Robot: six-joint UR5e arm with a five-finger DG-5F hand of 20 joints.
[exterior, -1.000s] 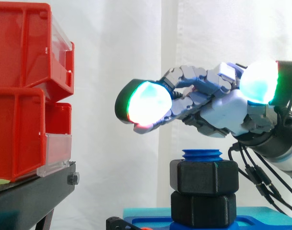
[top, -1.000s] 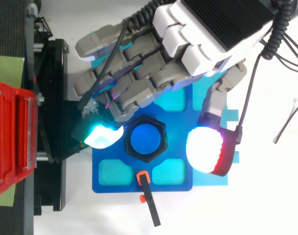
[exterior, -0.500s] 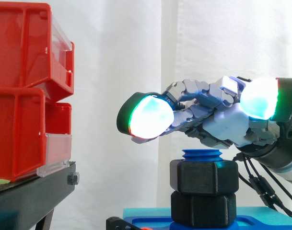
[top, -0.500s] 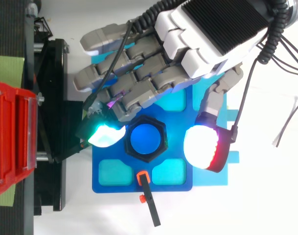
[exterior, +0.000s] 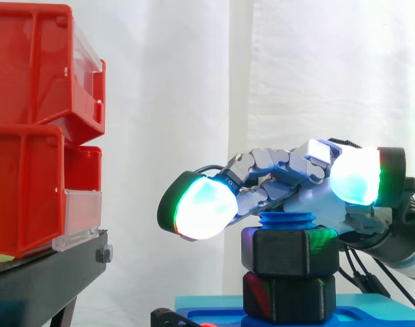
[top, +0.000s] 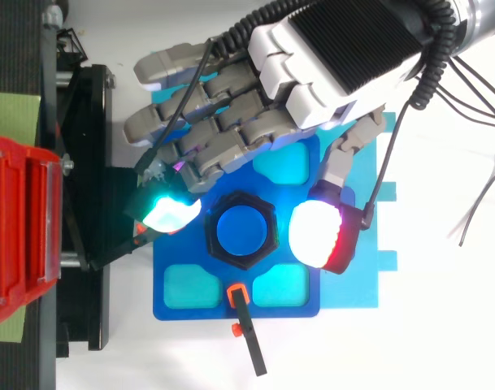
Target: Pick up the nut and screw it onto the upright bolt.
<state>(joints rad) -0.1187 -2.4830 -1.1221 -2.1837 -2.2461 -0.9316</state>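
A black hex nut (exterior: 289,252) sits threaded on the upright blue bolt (exterior: 287,221), above a second black hex piece (exterior: 289,296). From above, the nut's ring (top: 244,263) surrounds the bolt's blue top (top: 243,231). The bolt stands on a blue base plate (top: 162,305). My hand (top: 345,49) hovers low over the bolt, fingers loosely bent. One glowing cyan fingertip (top: 170,213) lies just left of the nut and the white-red thumb pad (top: 316,236) just right of it. Neither pad clearly touches the nut. In the side view the hand (exterior: 309,197) rests right over the bolt's top.
Red bins (exterior: 30,122) stand stacked on a black stand (exterior: 43,272) to the left, close to the fingertips. A black tool with an orange tip (top: 247,325) lies at the plate's near edge. A cyan sheet (top: 385,260) lies under the plate.
The hand has come down from well above the bolt to the nut's height. The thumb pad has moved in towards the nut.
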